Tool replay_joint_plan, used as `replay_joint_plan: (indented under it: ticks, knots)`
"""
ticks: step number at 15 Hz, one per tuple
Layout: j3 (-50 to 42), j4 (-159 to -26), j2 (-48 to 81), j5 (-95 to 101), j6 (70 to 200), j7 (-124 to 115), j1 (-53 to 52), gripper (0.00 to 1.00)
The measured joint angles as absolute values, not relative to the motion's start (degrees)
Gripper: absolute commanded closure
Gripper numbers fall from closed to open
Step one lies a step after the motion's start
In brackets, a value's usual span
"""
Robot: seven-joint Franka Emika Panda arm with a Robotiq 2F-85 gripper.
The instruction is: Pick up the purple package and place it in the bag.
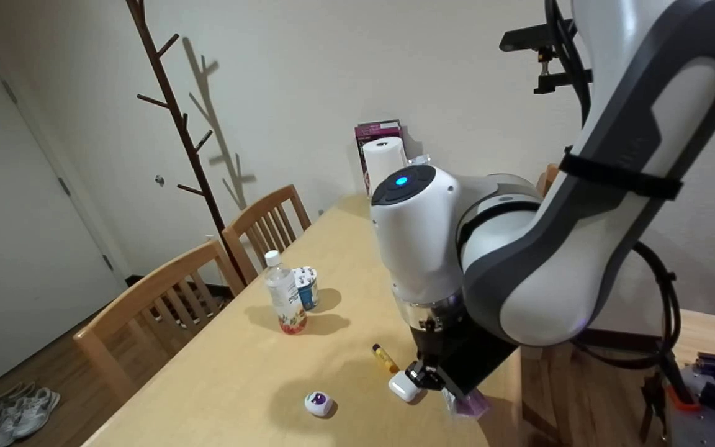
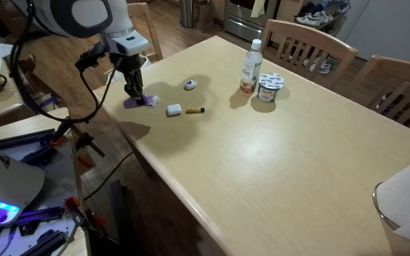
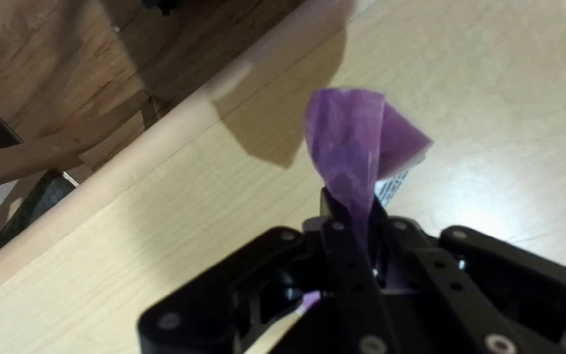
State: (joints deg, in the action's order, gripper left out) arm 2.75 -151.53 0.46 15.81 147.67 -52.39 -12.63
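The purple package is crinkled and see-through in part. It shows in both exterior views, near the table's end. In the wrist view the package is pinched between the fingers and fans out past their tips, with a printed white patch behind it. My gripper is shut on it. The gripper appears to hold it a little above the table, its shadow apart from it. A whitish thing, partly hidden behind the gripper beyond the table's edge, may be the bag; I cannot tell.
A white case, a yellow tube and a small white-and-purple object lie near the gripper. A bottle and a cup stand farther along the table. A paper towel roll stands at the far end. Chairs line one side.
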Motion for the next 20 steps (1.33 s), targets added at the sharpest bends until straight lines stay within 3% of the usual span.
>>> replay_joint_plan:
  ticks: [11,20]
  knots:
    - [8.3,-133.8,17.6,16.0,148.9,-30.4,-16.0,0.9]
    - [8.3,-130.6,20.7,16.1,148.5,-23.1,-18.8,0.91]
